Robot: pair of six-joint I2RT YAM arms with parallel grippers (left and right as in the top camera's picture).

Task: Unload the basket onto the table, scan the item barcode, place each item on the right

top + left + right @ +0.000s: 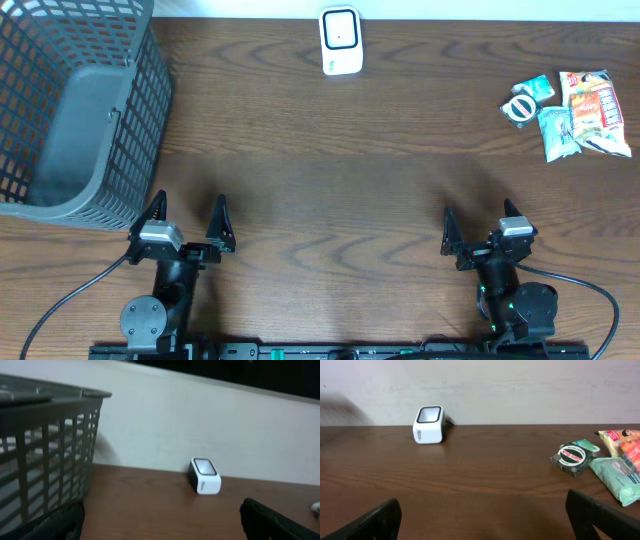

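My left gripper [190,197] stood at the near side of the brown wooden table [330,170], its two fingers spread wide with nothing between them. My right gripper [478,207] stood at the same near side, well apart from the left, its fingers also spread wide and holding nothing.

The white scanner [340,41] stood at the far edge of the table, close to the pale wall, roughly midway between my two arms. In the right wrist view its dark window faced up and toward my side.

The goods waiting for it lay in a small cluster at the far right corner, well apart from both the scanner and my right gripper. A squarish green-and-white box [521,108] lay at the cluster's left. A pale blue packet [558,131] lay just beside the box. An orange snack bag [590,104] lay at the cluster's right, touching the packet. I could not tell from any view where a barcode sat on them.

A grey mesh basket [150,80] filled the far left corner, standing upright, just beyond my left gripper.
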